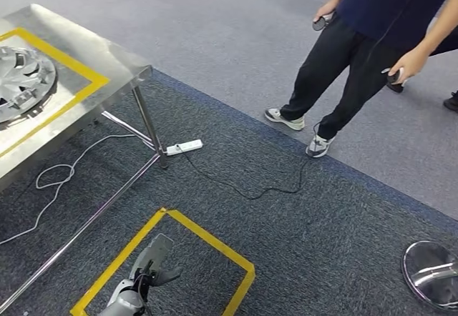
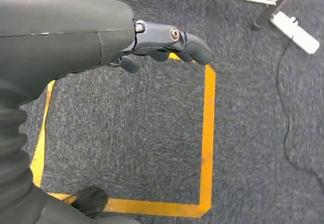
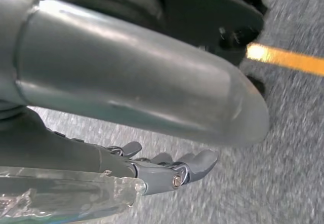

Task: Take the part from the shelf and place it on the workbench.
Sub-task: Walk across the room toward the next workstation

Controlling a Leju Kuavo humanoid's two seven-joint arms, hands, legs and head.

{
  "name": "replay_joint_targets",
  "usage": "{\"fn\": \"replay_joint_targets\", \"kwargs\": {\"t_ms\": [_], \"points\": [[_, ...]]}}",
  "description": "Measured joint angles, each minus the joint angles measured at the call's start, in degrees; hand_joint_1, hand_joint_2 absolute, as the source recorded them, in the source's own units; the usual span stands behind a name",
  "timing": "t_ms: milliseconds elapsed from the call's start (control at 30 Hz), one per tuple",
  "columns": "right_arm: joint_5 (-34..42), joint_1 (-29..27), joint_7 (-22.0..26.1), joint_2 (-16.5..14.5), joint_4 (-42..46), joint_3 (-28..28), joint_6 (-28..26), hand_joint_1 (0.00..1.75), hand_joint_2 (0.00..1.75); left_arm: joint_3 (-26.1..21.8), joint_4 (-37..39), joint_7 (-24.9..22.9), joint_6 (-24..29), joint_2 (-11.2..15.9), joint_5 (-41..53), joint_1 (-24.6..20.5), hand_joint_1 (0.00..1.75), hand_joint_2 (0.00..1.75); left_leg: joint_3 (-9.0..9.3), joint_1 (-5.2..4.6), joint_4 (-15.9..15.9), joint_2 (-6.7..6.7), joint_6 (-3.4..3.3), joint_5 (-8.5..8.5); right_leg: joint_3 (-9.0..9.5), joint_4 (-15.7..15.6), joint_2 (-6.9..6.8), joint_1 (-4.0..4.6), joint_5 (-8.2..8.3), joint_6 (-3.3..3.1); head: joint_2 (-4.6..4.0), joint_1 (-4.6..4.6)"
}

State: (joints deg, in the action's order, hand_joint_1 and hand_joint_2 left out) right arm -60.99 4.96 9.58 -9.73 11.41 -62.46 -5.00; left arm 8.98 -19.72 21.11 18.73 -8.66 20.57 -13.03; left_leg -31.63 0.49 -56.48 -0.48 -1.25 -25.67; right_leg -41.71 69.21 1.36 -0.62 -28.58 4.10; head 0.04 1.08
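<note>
Grey carpet point(image 1: 324, 223) everywhere, with the steel workbench point(image 1: 81, 44) off at 10 o'clock in the head view. A silver wheel cover point(image 1: 24, 80) already lies on it, inside the yellow tape frame point(image 1: 64, 62). If that's the part, I'd say the placing is basically done and this is a walking/turning moment, not a grasping one

Left hand point(image 1: 154, 259) hangs down at about 7 o'clock over the taped floor square point(image 1: 216, 243), fingers loose and apart, nothing in it. Right hand point(image 3: 168, 171) has its fingers stretched out over the carpet, but something glossy lies right along it in the wrist view and honestly I can't tell if it's holding that or not

How I'd do this bit well:
- keep both arms low and quiet while the feet move, no swinging toward the bench leg
- watch the power strip point(image 1: 184, 146) at 11 o'clock and the black cable point(image 1: 243, 191) running from it toward 1 o'clock, classic trip hazard
- the person point(image 1: 367, 37) stands at 1 to 2 o'clock, so give them room when turning
- a chrome disc point(image 1: 432, 273) sits on the floor at 4 o'clock, don't step on it
- use the floor square to line up squarely before reaching for anything
</note>
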Motion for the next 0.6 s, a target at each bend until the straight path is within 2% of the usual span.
{"fn": "replay_joint_targets", "kwargs": {"t_ms": [33,67,100,133,167,233,267,333,367,433,467,533,567,600], "points": [[-0.01,0.03,0.00,0.00,0.00,0.01,0.01,0.00,0.00,0.00,0.09,0.00,0.00,0.03,0.00,0.05,0.00,1.75,0.04,-0.07,-0.01,0.83,-0.06,-0.07,-1.66,3.35,-0.60,-0.05,-1.15,0.15,0.00,0.01],[-0.01,-0.02,0.00,0.00,0.00,0.01,0.01,0.00,0.00,0.00,0.16,0.00,0.01,0.06,0.00,0.07,0.00,1.75,0.11,-0.09,-0.02,1.58,-0.07,-0.18,-2.43,5.00,-0.90,-0.09,-1.34,0.25,0.00,0.01],[-0.01,-0.10,-0.01,0.00,0.00,0.01,0.01,0.00,0.00,0.00,0.20,0.00,0.01,0.05,0.00,0.06,0.00,1.75,0.23,-0.07,-0.03,2.24,0.01,-0.30,-1.96,4.28,-1.13,-0.11,-0.46,0.30,0.00,0.02],[-0.01,-0.15,-0.01,0.02,0.00,0.01,0.00,0.00,0.00,0.00,0.22,0.00,0.01,0.03,0.00,0.05,0.00,1.75,0.43,-0.04,-0.04,2.87,0.15,-0.46,-0.27,1.30,-1.51,-0.12,1.23,0.29,0.00,0.03],[-0.01,-0.13,0.00,0.05,0.01,0.01,-0.01,0.00,0.00,0.00,0.22,0.00,0.01,0.01,0.00,0.03,0.00,1.75,0.71,-0.07,-0.04,3.46,0.39,-0.68,2.11,-2.96,-2.48,-0.08,2.98,0.25,0.00,0.04],[-0.01,0.06,0.01,0.10,0.01,0.01,-0.02,0.00,0.00,0.00,0.24,0.00,0.01,0.02,0.00,-0.04,0.00,1.75,1.17,-0.39,-0.15,4.48,0.96,-1.16,5.97,-9.53,-4.07,0.16,4.96,-0.42,0.00,0.04],[-0.01,0.13,0.02,0.11,0.01,0.01,-0.02,0.00,0.00,0.00,0.26,0.00,0.01,0.03,0.00,-0.09,0.00,1.75,1.33,-0.57,-0.16,4.90,1.21,-1.29,6.70,-10.76,-4.38,0.31,5.09,-0.87,0.00,0.02],[-0.01,0.06,0.02,0.11,0.00,0.01,-0.01,0.00,0.00,0.00,0.28,0.00,0.01,-0.02,0.00,-0.22,0.00,1.75,1.51,-0.62,-0.05,5.67,1.66,-1.38,6.62,-10.85,-3.36,0.50,5.05,-1.82,0.00,-0.04],[-0.01,-0.03,0.02,0.11,0.00,0.01,-0.01,0.00,0.00,0.00,0.29,0.00,0.01,-0.08,0.00,-0.28,0.00,1.75,1.53,-0.52,-0.19,5.45,1.96,-1.64,6.56,-10.93,-2.86,0.46,5.11,-2.17,0.00,-0.04],[-0.02,-0.02,0.02,0.12,0.00,0.01,-0.01,0.00,0.00,0.00,0.31,0.00,0.03,-0.14,0.00,-0.38,0.00,1.75,0.34,-0.33,-3.11,3.52,2.48,-3.78,6.58,-11.19,-1.82,0.21,5.30,-2.88,0.00,-0.17],[-0.03,0.04,0.02,0.13,0.00,0.01,-0.02,0.00,0.00,0.00,0.35,0.00,0.04,-0.15,0.00,-0.35,0.00,1.75,-1.15,-0.27,-6.38,2.21,2.62,-5.60,6.58,-11.27,-1.28,0.10,5.38,-3.10,0.00,-0.27],[-0.03,0.16,0.02,0.13,0.00,0.01,-0.02,0.00,0.00,0.00,0.46,0.00,0.05,-0.14,0.00,-0.12,0.00,1.75,-5.09,-0.26,-14.31,1.04,2.67,-8.95,6.51,-11.28,-0.05,0.08,5.42,-3.38,0.00,-0.35],[-0.03,0.12,0.02,0.13,0.00,0.01,-0.01,0.00,0.00,0.00,0.53,0.00,0.05,-0.14,0.00,-0.02,0.00,1.75,-6.45,-0.26,-16.67,0.90,2.64,-9.33,6.50,-11.27,0.66,0.09,5.43,-3.40,0.00,-0.37],[-0.03,0.06,0.01,0.13,0.00,0.01,-0.01,0.00,0.00,0.00,0.58,0.00,0.05,-0.14,0.00,0.05,0.00,1.75,-6.84,-0.24,-16.91,0.81,2.57,-8.51,6.50,-11.26,1.38,0.08,5.47,-3.37,0.00,-0.35]]}}
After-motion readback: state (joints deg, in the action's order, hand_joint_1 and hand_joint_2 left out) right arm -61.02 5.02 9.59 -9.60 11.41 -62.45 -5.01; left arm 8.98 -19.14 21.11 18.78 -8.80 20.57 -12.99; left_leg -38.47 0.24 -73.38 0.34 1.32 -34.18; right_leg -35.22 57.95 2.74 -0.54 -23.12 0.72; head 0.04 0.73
